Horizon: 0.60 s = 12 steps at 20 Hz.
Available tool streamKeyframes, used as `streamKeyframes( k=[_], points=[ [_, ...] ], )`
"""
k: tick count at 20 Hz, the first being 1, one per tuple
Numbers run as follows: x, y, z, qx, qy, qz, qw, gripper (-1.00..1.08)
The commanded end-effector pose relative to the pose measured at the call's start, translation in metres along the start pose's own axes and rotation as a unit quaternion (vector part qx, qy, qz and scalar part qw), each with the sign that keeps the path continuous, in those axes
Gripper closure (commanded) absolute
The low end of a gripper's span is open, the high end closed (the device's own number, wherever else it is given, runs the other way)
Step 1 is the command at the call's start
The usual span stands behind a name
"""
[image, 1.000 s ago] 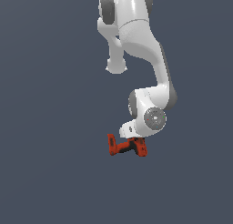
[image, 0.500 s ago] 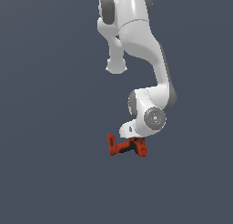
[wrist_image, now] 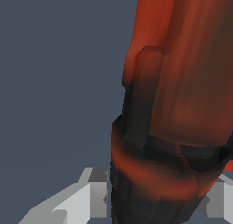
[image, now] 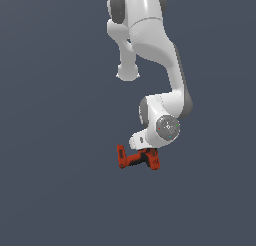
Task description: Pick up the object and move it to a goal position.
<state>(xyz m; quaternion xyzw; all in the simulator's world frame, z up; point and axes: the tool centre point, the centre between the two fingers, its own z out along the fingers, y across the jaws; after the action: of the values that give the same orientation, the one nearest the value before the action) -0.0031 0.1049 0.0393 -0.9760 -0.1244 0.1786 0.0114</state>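
Seen in the exterior view: white arm [image: 150, 45] reaching down from the top of the frame, bending at a grey-jointed elbow, ending in a round wrist just above the drill [image: 137, 158]. Red-orange drill lying crosswise directly under the wrist, one upright part toward the exterior view's left, a second darker upright part toward the exterior view's right, a horizontal body joining them. Black accents visible along the body and at the right-hand end. End effector [image: 148, 152] mostly hidden between wrist and drill; only a dark stub showing where it meets the top of the red body.

Background a plain, uniform grey-blue all around, with no edge, corner or shadow to show a carrying surface; cannot tell whether the drill rests on anything or hangs clear.

Seen in the wrist view: drill [wrist_image: 177, 82] filling roughly the right half of the frame, very close, red-orange casing above and a black ribbed band with a red stripe below. Pale grey fingers [wrist_image: 88, 198] of the end effector on either side of the black part, one plainly visible, the other only a sliver at the frame edge. Jaws apparently pinched against the drill body, flanking it with no visible gap.
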Motion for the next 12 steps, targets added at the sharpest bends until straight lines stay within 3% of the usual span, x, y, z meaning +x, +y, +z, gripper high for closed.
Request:
streamKeyframes(
  k=[1,12],
  points=[
    [-0.006,0.004,-0.011,-0.001,0.004,0.0,1.0,1.08],
    [-0.068,0.038,-0.062,0.0,0.004,0.001,1.0,1.08]
  ],
)
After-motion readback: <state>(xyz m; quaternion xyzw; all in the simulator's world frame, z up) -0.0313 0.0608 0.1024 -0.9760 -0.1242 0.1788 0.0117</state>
